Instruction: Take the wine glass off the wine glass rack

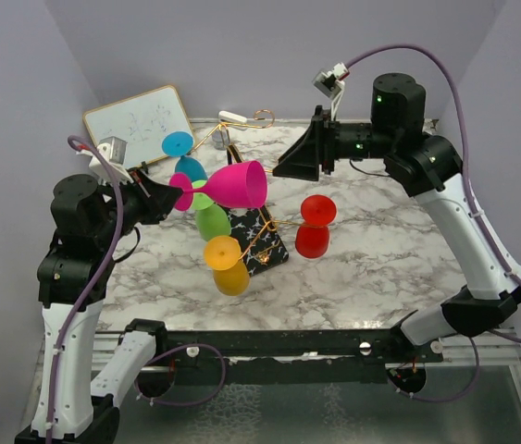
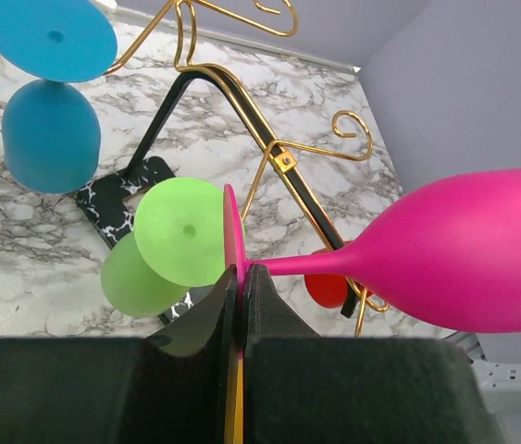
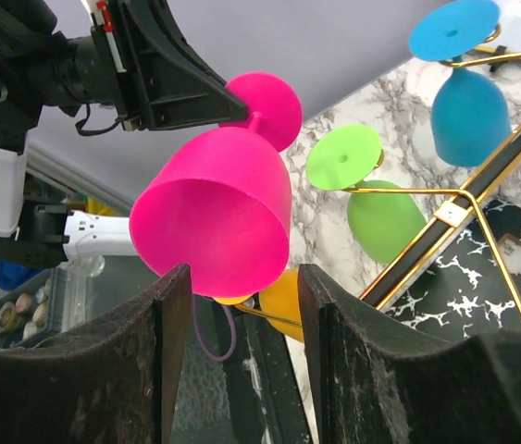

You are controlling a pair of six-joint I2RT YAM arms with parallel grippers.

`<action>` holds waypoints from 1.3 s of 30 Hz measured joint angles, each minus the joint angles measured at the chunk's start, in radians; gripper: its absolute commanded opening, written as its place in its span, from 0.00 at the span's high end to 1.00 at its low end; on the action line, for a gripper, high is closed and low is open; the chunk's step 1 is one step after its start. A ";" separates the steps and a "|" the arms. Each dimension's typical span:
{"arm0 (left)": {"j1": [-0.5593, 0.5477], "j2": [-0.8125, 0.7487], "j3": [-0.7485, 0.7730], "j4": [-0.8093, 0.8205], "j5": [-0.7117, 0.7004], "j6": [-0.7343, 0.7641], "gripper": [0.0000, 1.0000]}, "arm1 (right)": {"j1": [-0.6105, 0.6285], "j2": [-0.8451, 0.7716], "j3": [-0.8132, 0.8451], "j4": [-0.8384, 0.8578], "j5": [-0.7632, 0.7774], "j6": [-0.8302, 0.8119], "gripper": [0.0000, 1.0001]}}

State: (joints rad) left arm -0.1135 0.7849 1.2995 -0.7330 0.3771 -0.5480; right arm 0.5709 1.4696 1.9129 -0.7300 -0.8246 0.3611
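A pink wine glass [image 1: 237, 185] lies sideways in the air beside the gold wire wine glass rack [image 1: 262, 233], bowl pointing right. My left gripper [image 1: 175, 191] is shut on the thin edge of its foot [image 2: 233, 240], and its stem and bowl [image 2: 468, 250] run off to the right. My right gripper [image 1: 283, 168] faces the bowl's open mouth [image 3: 214, 217] with its fingers [image 3: 172, 305] half open, the rim just in front of the tips and nothing held. The rack's arms [image 2: 274, 143] and black speckled base [image 3: 468, 291] show in both wrist views.
Blue [image 1: 184, 159], green [image 1: 212, 220] and yellow [image 1: 229, 265] glasses hang upside down on the rack. A red glass [image 1: 316, 227] hangs inverted on the right side of the rack. A framed whiteboard [image 1: 140, 122] leans at the back left.
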 measured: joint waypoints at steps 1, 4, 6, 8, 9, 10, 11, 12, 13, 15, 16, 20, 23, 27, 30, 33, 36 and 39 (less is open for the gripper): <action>0.000 -0.001 0.000 0.003 0.000 -0.003 1.00 | 0.013 0.005 0.000 0.002 0.001 -0.001 0.51; 0.000 -0.002 0.001 0.007 0.002 -0.013 1.00 | 0.035 0.018 0.000 0.005 0.016 -0.003 0.51; 0.000 -0.003 0.003 0.008 0.002 -0.019 1.00 | 0.049 0.025 0.000 0.007 0.028 -0.006 0.51; 0.000 -0.004 0.006 0.007 0.004 -0.024 1.00 | 0.064 0.030 0.000 0.013 0.043 -0.007 0.51; 0.000 -0.004 0.009 0.008 0.005 -0.026 1.00 | 0.070 0.032 0.000 0.017 0.050 -0.008 0.51; 0.000 -0.005 0.011 0.009 0.007 -0.027 1.00 | 0.076 0.034 0.000 0.020 0.056 -0.008 0.51; 0.000 -0.005 0.013 0.012 0.008 -0.030 1.00 | 0.085 0.038 0.000 0.022 0.071 -0.010 0.51; 0.000 -0.006 0.013 0.016 0.009 -0.033 1.00 | 0.092 0.042 0.001 0.023 0.079 -0.011 0.52; 0.000 -0.008 0.013 0.018 0.010 -0.035 1.00 | 0.101 0.048 0.004 0.022 0.088 -0.012 0.53; 0.000 -0.009 0.013 0.022 0.013 -0.039 1.00 | 0.125 0.070 0.022 0.021 0.115 -0.018 0.67; 0.000 -0.009 0.013 0.023 0.014 -0.041 1.00 | 0.139 0.085 0.034 0.020 0.134 -0.021 0.84; 0.001 -0.009 0.013 0.017 0.013 -0.045 0.94 | 0.167 0.115 0.053 0.012 0.216 -0.034 0.98; 0.000 -0.010 0.015 0.014 0.011 -0.050 0.55 | 0.171 0.112 0.053 0.002 0.291 -0.034 0.98; -0.002 -0.010 0.019 0.005 -0.019 -0.055 0.07 | 0.177 0.090 0.052 -0.004 0.404 -0.024 0.98; -0.002 -0.013 0.019 0.003 -0.055 -0.071 0.07 | 0.173 0.065 0.060 -0.013 0.476 -0.023 0.98; -0.002 -0.024 0.019 0.003 -0.087 -0.075 0.10 | 0.172 0.040 0.080 -0.023 0.554 -0.024 0.98; -0.002 -0.043 0.019 0.004 -0.117 -0.086 0.23 | 0.172 0.025 0.124 -0.030 0.677 -0.036 0.98; -0.002 -0.072 0.019 0.008 -0.140 -0.099 0.60 | 0.166 0.025 0.185 -0.032 0.843 -0.069 0.98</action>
State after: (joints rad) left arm -0.1154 0.7124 1.3186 -0.7250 0.2371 -0.6468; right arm 0.7372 1.4944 2.0979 -0.7624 0.0189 0.2924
